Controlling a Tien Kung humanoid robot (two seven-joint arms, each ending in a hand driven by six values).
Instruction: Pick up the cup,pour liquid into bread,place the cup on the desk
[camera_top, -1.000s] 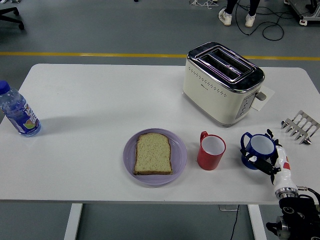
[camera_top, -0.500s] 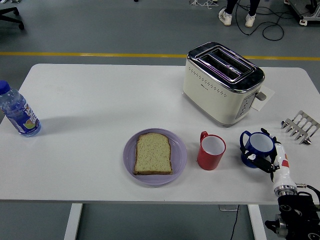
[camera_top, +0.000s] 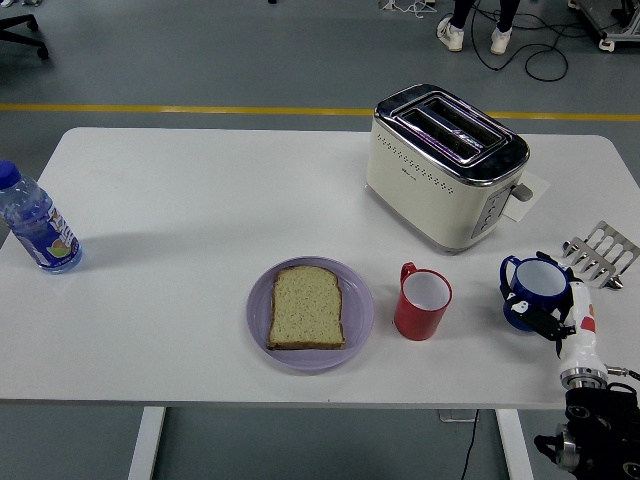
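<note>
Two cups stand on the white counter (camera_top: 200, 190): a red ceramic mug (camera_top: 421, 302) with a white inside, upright near the middle, and a blue ceramic mug (camera_top: 534, 290) with a white inside, toward the right edge. The blue mug is tipped slightly, its handle pointing left, and the robot's right hand (camera_top: 562, 315) is clasped around its right and near side, dark fingers (camera_top: 540, 318) pressed on the wall. Whether the base sits on the counter or hangs just above it cannot be told.

One slice of brown bread (camera_top: 307, 307) lies flat on one round lilac plate (camera_top: 258, 312), just left of the red mug and apart from it. One cream two-slot toaster (camera_top: 444, 167) with a chrome top stands behind the mugs, a white slip of paper (camera_top: 527, 193) partly tucked behind its right end. One clear plastic water bottle (camera_top: 33, 224) with a blue cap stands upright at the far left edge, well apart from everything else. One small metal toast rack (camera_top: 601, 253) sits at the right edge, just beyond the blue mug.

The right arm is mostly cut off by the lower right corner; only its white wrist and black joint show. Two shoes (camera_top: 475, 36) of a person appear at the top, the rest of the body out of frame.
</note>
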